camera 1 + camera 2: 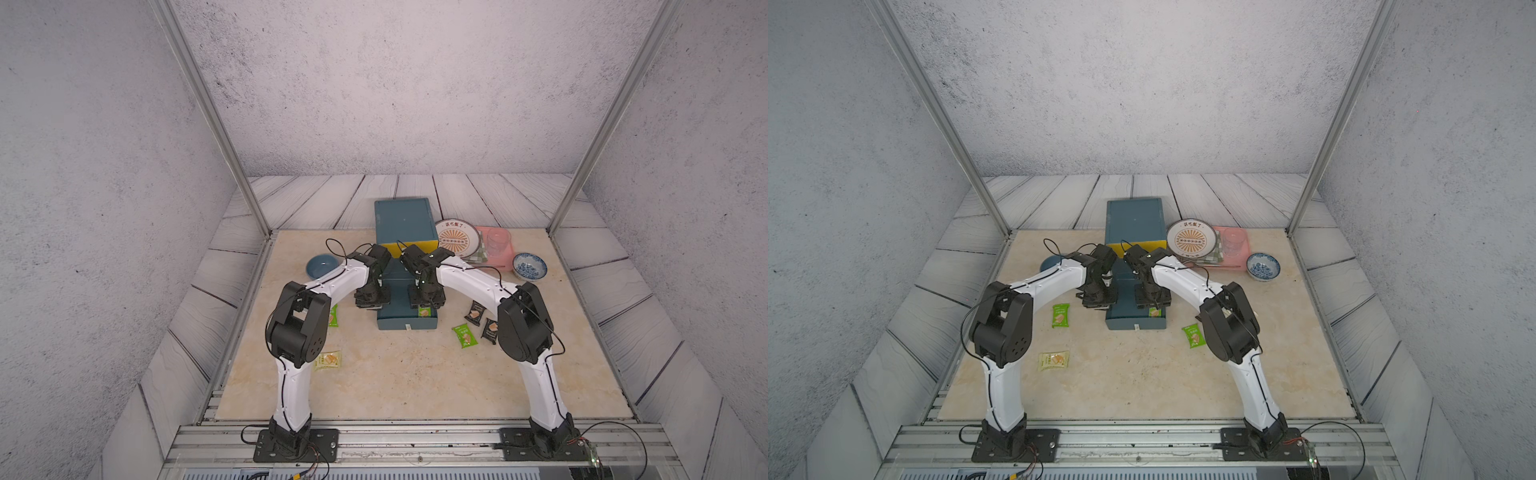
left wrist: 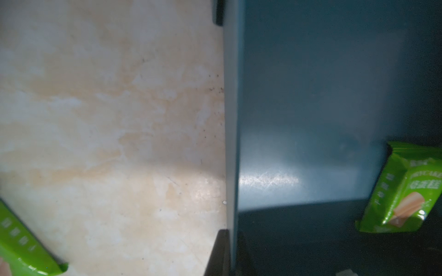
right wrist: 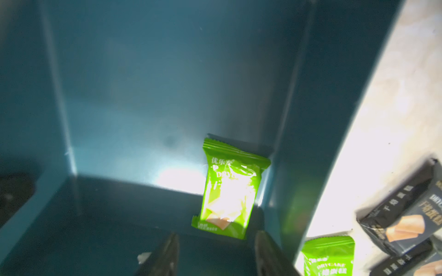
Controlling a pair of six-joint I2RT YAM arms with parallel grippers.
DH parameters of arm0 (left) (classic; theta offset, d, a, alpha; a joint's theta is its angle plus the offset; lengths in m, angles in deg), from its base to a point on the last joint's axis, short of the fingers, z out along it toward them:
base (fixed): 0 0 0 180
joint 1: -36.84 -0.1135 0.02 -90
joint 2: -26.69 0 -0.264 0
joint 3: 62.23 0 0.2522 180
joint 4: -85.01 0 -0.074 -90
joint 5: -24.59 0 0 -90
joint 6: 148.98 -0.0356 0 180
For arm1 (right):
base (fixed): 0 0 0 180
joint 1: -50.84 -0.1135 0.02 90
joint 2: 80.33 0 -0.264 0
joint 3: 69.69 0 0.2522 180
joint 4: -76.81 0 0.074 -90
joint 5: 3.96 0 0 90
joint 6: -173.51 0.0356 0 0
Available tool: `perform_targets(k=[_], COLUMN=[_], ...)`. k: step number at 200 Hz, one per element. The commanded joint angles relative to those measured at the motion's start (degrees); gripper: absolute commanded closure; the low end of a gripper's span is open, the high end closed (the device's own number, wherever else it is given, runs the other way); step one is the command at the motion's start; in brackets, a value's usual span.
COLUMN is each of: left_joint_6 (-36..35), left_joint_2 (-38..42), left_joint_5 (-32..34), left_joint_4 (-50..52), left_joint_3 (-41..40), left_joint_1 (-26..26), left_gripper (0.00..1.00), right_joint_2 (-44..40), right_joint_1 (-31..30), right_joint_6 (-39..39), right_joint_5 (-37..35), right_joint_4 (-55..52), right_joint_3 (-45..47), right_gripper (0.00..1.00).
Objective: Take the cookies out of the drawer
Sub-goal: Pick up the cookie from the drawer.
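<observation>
The blue drawer (image 1: 407, 323) stands pulled out of its blue cabinet (image 1: 405, 220). One green cookie packet (image 3: 230, 188) lies in the drawer's front right corner, also visible in the left wrist view (image 2: 404, 188). My right gripper (image 3: 218, 255) hangs open just above the drawer floor, close to that packet and not touching it. My left gripper (image 2: 230, 241) is shut on the drawer's left side wall (image 2: 230, 143). Other cookies lie on the table: green (image 1: 333, 316), pale yellow (image 1: 328, 360), green (image 1: 464, 336) and two black (image 1: 476, 311) (image 1: 490, 330).
A blue dish (image 1: 322, 266) sits left of the cabinet. To its right are a patterned plate (image 1: 457, 239), a pink tray (image 1: 505, 262) with a clear cup (image 1: 498, 241), and a blue-and-white bowl (image 1: 529, 266). Metal frame posts stand at the back corners.
</observation>
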Motion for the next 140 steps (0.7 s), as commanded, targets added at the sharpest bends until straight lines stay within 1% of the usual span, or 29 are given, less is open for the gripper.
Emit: perform_targets(k=[1, 64, 113, 140], left_joint_6=[-0.33, -0.46, -0.83, -0.99], left_joint_2=[-1.84, -2.23, -2.73, -2.91], left_joint_5=[0.3, 0.06, -0.28, -0.52], left_joint_4=[-1.06, -1.29, -1.32, -1.24], left_joint_3=[1.47, 1.73, 1.72, 1.8], left_joint_1=[0.16, 0.16, 0.16, 0.07], left_gripper=[1.0, 1.0, 1.0, 1.0], right_joint_2=[2.7, 5.91, 8.0, 8.63], right_joint_1=[0.19, 0.2, 0.44, 0.63], right_joint_6=[-0.72, -0.85, -0.6, -0.17], right_joint_5=[-1.86, -4.44, -4.87, -2.78], right_joint_4=[-3.4, -4.73, -3.12, -1.65], right_joint_3=[-1.43, -1.69, -0.21, 0.04], right_gripper=[0.39, 0.34, 0.35, 0.37])
